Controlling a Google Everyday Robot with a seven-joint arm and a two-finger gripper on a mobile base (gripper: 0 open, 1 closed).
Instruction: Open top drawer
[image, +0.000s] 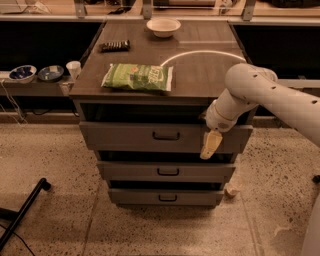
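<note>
The cabinet (200, 65) is taken as the reference. The white arm (280, 100) is brought in from the cabinet's right side. The top drawer (125, 136) is seen as the uppermost and widest of three fronts on the cabinet's face, and it is judged to be barely drawn out, if at all. A green bag (138, 77) and a bowl (163, 27) are left on the cabinet's top. The gripper (210, 145) is hung pointing down before the right part of the cabinet's face, over the top drawer's lower edge. It stands wide open, and nothing is seen held. The handle (166, 135) at the middle of the cabinet's face is not yet reached. The gripper should be shifted towards it, the loop hooked squarely, and the pull kept straight out from the cabinet.
</note>
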